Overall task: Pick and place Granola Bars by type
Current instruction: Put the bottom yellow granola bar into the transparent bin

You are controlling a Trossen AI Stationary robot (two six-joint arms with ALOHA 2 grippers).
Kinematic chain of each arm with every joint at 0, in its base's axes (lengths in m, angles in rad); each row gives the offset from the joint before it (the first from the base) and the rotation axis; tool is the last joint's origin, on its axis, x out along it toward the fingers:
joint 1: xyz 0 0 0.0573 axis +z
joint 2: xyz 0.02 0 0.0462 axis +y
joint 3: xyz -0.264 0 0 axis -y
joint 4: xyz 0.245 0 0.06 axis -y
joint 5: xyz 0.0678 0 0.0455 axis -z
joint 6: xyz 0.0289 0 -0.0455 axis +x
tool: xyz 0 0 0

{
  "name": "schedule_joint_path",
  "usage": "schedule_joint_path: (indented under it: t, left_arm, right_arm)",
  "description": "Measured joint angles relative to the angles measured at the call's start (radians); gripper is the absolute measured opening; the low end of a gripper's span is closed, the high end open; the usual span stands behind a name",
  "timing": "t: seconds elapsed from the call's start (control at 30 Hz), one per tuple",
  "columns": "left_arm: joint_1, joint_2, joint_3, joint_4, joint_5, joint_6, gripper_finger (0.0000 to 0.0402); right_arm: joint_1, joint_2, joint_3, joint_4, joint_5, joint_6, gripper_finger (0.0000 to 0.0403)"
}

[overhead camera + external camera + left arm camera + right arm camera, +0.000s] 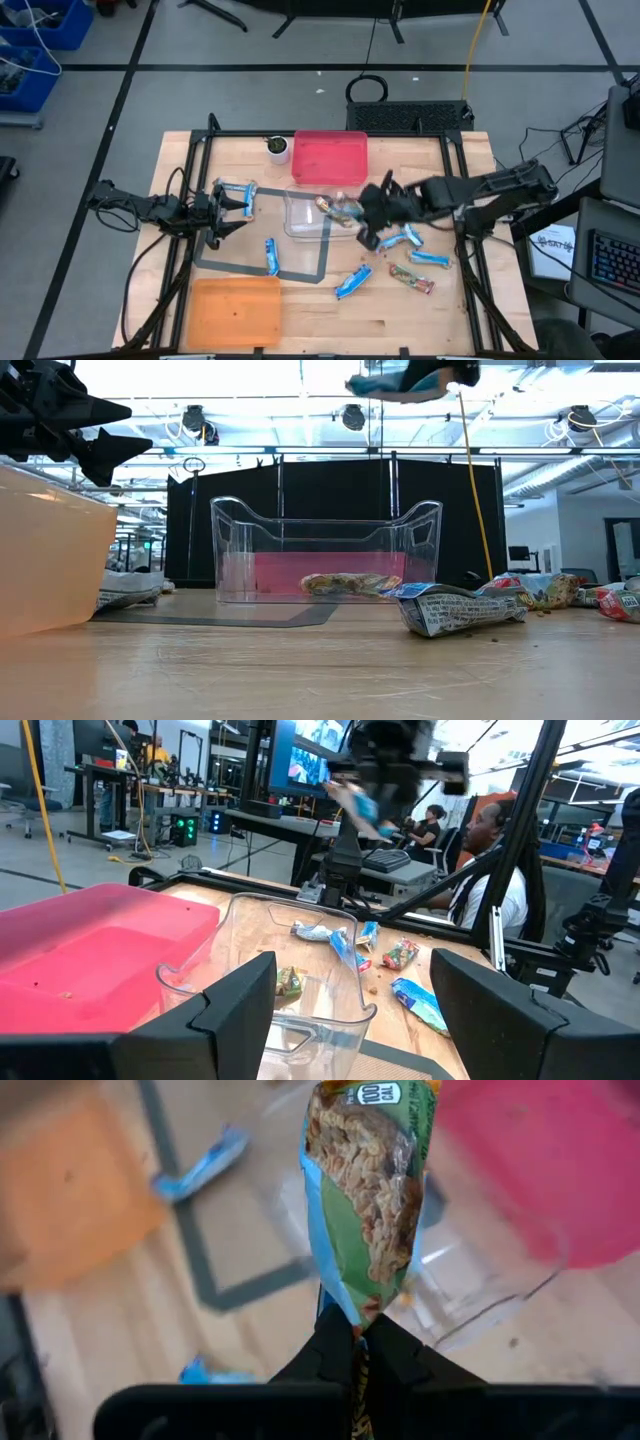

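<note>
My right fingers (352, 1342) are pinched shut on the crimped end of a glossy green-and-blue foil-wrapped granola bar (368, 1200), held above the clear, round-cornered plastic bin (308, 213). One tan crinkled bar (350, 584) lies inside that bin. My left fingers (232, 208) are spread open near a blue-and-white bar (240, 190).
</note>
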State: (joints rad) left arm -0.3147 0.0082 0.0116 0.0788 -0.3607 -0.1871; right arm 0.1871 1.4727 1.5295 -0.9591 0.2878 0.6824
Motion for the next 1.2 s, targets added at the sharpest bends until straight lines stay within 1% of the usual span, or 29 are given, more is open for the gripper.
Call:
schedule_joint_path:
  t: [0.2,0.33,0.43,0.63,0.83,1.2]
  left_arm:
    - [0.000,0.000,0.000,0.000,0.000,0.000,0.0269]
    - [0.000,0.000,0.000,0.000,0.000,0.000,0.0269]
    - [0.000,0.000,0.000,0.000,0.000,0.000,0.0269]
    - [0.000,0.000,0.000,0.000,0.000,0.000,0.0269]
    - [0.000,0.000,0.000,0.000,0.000,0.000,0.0269]
    - [0.000,0.000,0.000,0.000,0.000,0.000,0.0269]
  right_arm:
    - [-0.125,0.000,0.000,0.101,-0.003,-0.017,0.0000]
    - [-0.176,0.001,0.000,0.166,-0.007,-0.003,0.0000]
    - [-0.200,0.012,0.000,0.198,-0.028,0.024,0.0000]
    - [-0.214,0.053,0.000,0.273,-0.029,0.066,0.0000]
    - [-0.234,0.093,0.000,0.310,-0.021,0.119,0.0000]
    - [-0.229,0.230,0.000,0.319,-0.030,0.170,0.0000]
